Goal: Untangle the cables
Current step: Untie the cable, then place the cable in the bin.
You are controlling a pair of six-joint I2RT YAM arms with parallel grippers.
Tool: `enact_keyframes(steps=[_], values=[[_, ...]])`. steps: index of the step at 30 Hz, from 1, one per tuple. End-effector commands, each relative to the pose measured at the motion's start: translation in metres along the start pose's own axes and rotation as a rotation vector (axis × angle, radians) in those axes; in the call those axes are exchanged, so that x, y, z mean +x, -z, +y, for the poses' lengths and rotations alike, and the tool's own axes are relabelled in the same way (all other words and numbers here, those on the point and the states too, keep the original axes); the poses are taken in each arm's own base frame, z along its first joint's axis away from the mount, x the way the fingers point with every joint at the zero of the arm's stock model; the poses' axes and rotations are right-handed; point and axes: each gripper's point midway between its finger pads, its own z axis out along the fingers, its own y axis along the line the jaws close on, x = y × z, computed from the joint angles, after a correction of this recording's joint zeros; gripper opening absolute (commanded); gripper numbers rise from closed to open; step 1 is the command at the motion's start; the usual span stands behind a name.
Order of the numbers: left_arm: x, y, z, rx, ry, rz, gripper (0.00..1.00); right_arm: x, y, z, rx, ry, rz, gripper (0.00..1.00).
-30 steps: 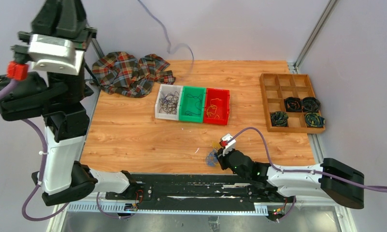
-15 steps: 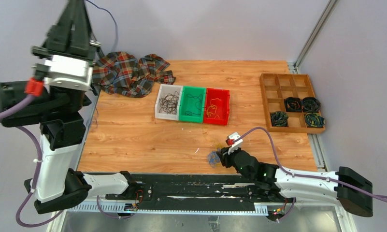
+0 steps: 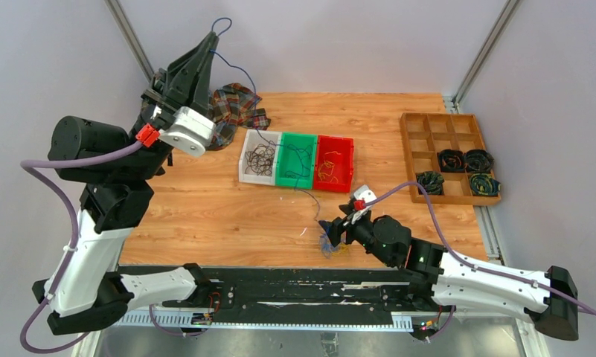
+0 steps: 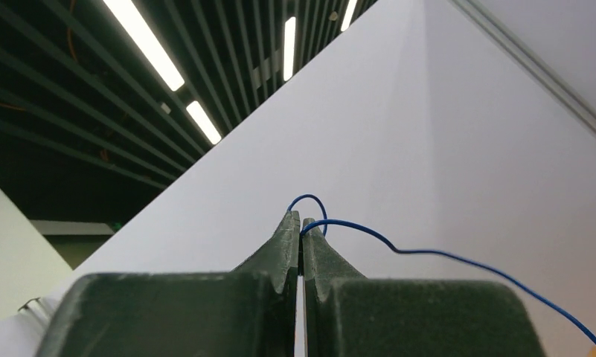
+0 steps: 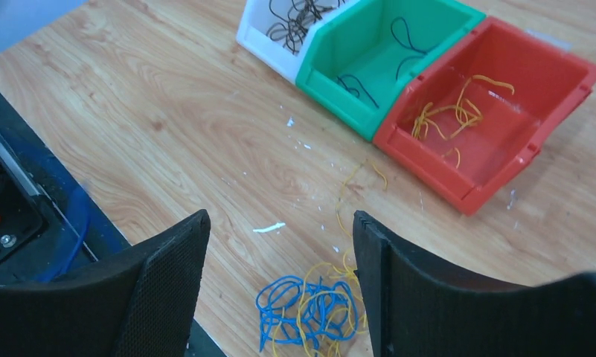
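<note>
Lying in a loose blue-and-yellow tangle near the front edge of the table [image 5: 168, 97], the cables [image 5: 309, 312] sit below the wide-open right hand [image 5: 280, 219], while the left hand [image 4: 300, 223], up high, pinches one blue strand [image 4: 443, 256].

The right claw [image 5: 278, 223] has black fingers [image 5: 161, 275] faced with a matt, finely dimpled texture. Below its tips, the cables [image 5: 309, 309] are thin blue and yellow strands with a smooth, plastic-looking sheath. They lie on the table [image 5: 168, 111], a wood-grain top with a soft sheen. Ahead of this claw, the white bin [image 5: 268, 52], green bin [image 5: 339, 100] and red bin [image 5: 421, 167] are smooth, slightly glossy moulded plastic. Ahead and to its right, the compartment tray [image 3: 407, 156] is plain matt wood. The left claw [image 4: 300, 223] is dull, faintly grainy dark plastic, and the blue wire [image 4: 443, 256] at its tips is smooth. Beside it, the plaid cloth [image 3: 239, 108] is matt, rumpled woven fabric.
</note>
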Motion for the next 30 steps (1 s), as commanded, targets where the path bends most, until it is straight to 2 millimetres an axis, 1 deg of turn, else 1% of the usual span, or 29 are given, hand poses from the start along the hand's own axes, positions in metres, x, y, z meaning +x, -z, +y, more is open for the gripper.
enact_keyframes(steps=[1,4,6,7,11,15,20,22,25,27,30], values=[[-0.002,0.004,-0.025,0.093,0.078,-0.021,0.01,-0.035,-0.005,0.009,-0.03,0.04,-0.068,0.7],[0.002,0.0,-0.04,0.129,0.12,-0.018,0.0,-0.067,-0.017,0.013,-0.018,0.043,-0.148,0.69],[0.006,-0.003,-0.046,0.14,0.136,-0.012,0.01,-0.079,-0.028,0.019,-0.027,0.047,-0.167,0.68],[0.008,-0.006,-0.048,0.141,0.14,-0.007,0.01,-0.081,-0.033,0.022,-0.029,0.05,-0.167,0.68],[0.019,-0.012,-0.053,0.133,0.135,0.03,0.01,-0.079,-0.045,0.025,-0.019,0.048,-0.158,0.67],[0.034,-0.011,-0.057,0.12,0.093,0.083,0.01,-0.075,-0.048,0.018,0.013,0.061,-0.142,0.68],[0.052,-0.014,-0.065,0.104,0.029,0.133,0.01,-0.066,-0.045,0.006,0.061,0.074,-0.111,0.68],[0.058,-0.018,-0.067,0.095,0.017,0.148,0.01,-0.061,-0.043,-0.006,0.12,0.081,-0.089,0.67],[0.066,-0.024,-0.077,0.108,-0.002,0.162,0.01,-0.055,-0.037,-0.016,0.164,0.088,-0.069,0.67],[0.071,-0.028,-0.084,0.115,0.006,0.168,0.01,-0.052,-0.034,-0.023,0.182,0.091,-0.062,0.67],[0.074,-0.034,-0.092,0.126,0.034,0.165,0.01,-0.052,-0.029,-0.029,0.195,0.074,-0.073,0.67]])
